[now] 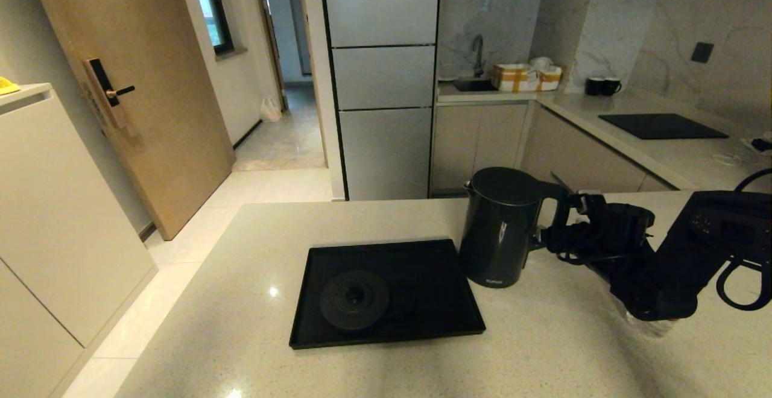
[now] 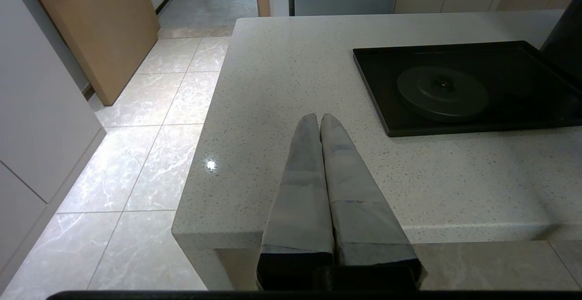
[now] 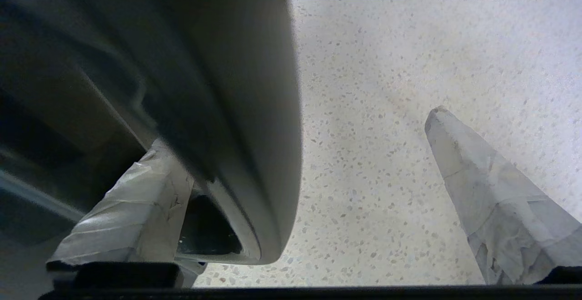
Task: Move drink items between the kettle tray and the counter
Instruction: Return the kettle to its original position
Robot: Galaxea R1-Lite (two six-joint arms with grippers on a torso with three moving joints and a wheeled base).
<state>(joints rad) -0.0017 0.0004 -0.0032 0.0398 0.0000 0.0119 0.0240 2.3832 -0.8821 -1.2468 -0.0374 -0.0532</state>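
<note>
- The kettle (image 1: 499, 229) stands on the surface (image 1: 374, 368), just beside the tray (image 1: 422, 325), off its round base (image 1: 354, 299).
- Glossy, rigid, likely heavy if filled; the loop handle (image 3: 254, 109) looks the surest hold.
- Right hand (image 1: 558, 229) spread wide, handle between its fingers (image 3: 482, 186).
- Left hand (image 2: 320, 120) pressed closed, idle near the surface edge.
- Speckled stone, smooth, likely slippery; kitchen cabinets behind.

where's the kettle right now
In the head view the kettle stands upright on the counter, just off the right edge of the kettle tray, not on its round base. The open right pincer straddles its handle.
</note>
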